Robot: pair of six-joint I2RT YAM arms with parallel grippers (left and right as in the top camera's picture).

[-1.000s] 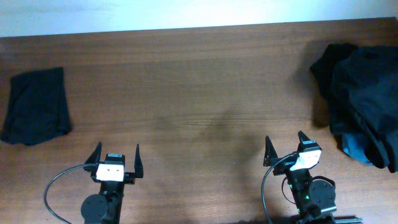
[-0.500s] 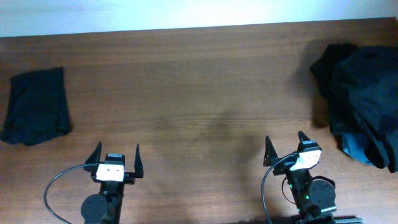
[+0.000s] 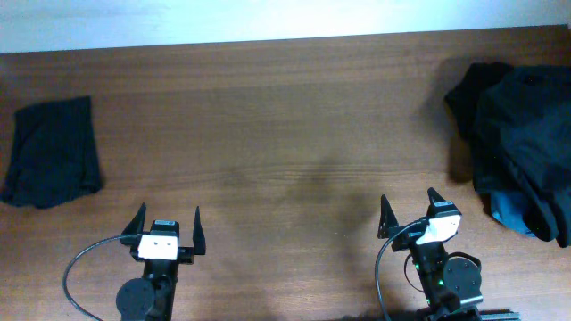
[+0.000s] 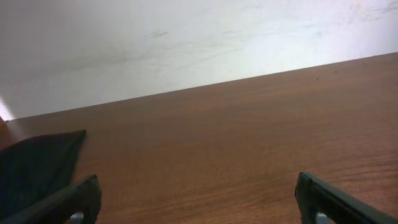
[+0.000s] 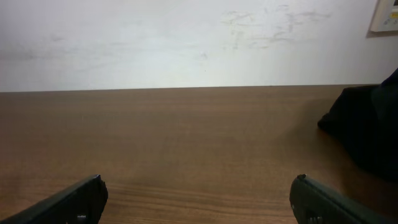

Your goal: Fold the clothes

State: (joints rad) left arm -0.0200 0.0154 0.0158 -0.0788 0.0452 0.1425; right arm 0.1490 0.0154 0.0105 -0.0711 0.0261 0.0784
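A heap of black garments lies at the table's right edge, with a blue piece showing at its near side. Its edge also shows in the right wrist view. A folded black garment lies flat at the far left and shows in the left wrist view. My left gripper is open and empty near the front edge, apart from the folded piece. My right gripper is open and empty, left of the heap and not touching it.
The brown wooden table runs back to a white wall. A black cable loops at the left arm's base.
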